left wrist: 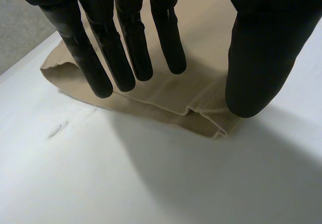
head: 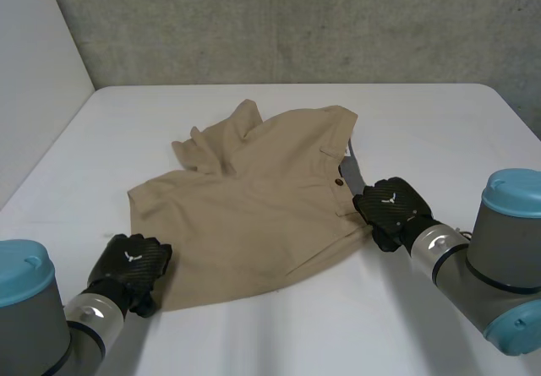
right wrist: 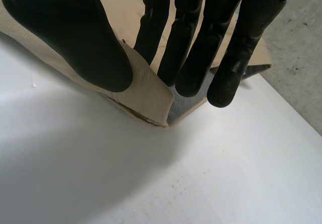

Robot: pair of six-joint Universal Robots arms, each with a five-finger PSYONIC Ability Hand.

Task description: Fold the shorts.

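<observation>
1. Saw a white worktop [head: 279, 334] taking up most of the head view, cut off at the near edge and at both sides. Found its far edge meeting a grey concrete wall [head: 296, 21], with a pale panel [head: 34, 72] closing the far left corner.
2. Found the tan shorts [head: 262, 198] lying about mid-worktop, mostly flat, waistband to the right and leg ends to the left. Made out bunched folds at the far leg, hiding the lie of the cloth beneath them.
3. Saw the left arm [head: 34, 317] and the right arm [head: 499, 258] coming in from the near corners, both cut off by the frame.
4. Placed the left hand [head: 131, 262] at the near left corner of the shorts, back upward and covering its own fingers in the head view. Saw, in the left wrist view, fingers [left wrist: 126, 48] straight and slightly spread over the hem, and the thumb [left wrist: 261, 48] apart from them above the cloth's corner [left wrist: 211, 118]: released, grasping nothing. Could not tell whether the fingertips touched the cloth.
5. Placed the right hand [head: 390, 209] at the near end of the waistband. Saw, in the right wrist view, the thumb [right wrist: 75, 38] over the waistband corner [right wrist: 146, 93] and straight fingers [right wrist: 221, 48] reaching past the cloth's edge. Could not make out whether there was any contact under the thumb.
6. Noted a dark grey lining [head: 351, 173] showing along the waistband, partly hidden by the right hand.
7. Picked out a small dark button [head: 338, 182] just beside that lining.
</observation>
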